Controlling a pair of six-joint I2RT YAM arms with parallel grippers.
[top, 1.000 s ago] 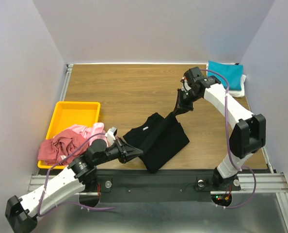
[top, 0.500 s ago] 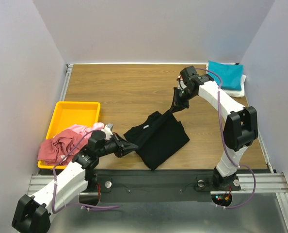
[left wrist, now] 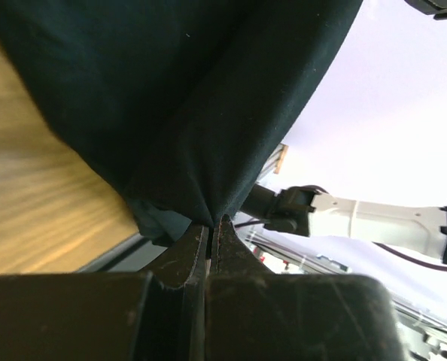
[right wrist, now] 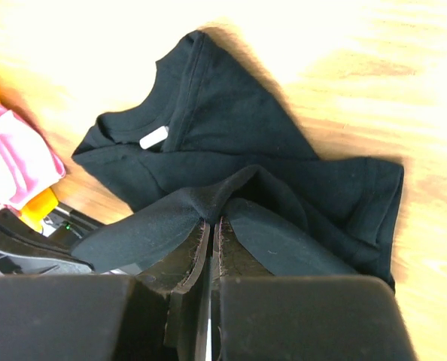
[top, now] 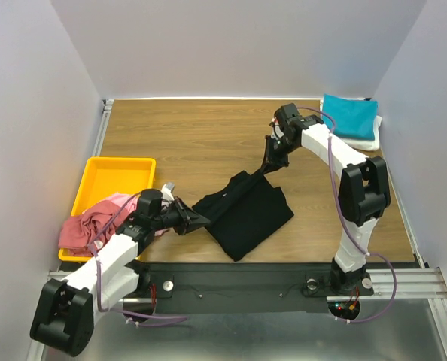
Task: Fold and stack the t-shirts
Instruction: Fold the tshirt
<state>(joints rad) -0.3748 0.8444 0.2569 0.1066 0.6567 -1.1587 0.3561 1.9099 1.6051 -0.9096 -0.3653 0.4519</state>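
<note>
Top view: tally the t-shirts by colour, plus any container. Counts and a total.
black cloth t-shirt, mid-table: 1
teal cloth t-shirt, folded, far right corner: 1
white cloth t-shirt, under the teal one: 1
pink cloth t-shirt, crumpled: 1
dusty red cloth t-shirt, crumpled: 1
yellow plastic tray: 1
Total: 6 (5 shirts, 1 tray)

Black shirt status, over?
Left claw shut on black shirt, near corner. Right claw shut on far corner, held up. Red shirt, pink shirt heaped on tray, beside left arm.
</note>
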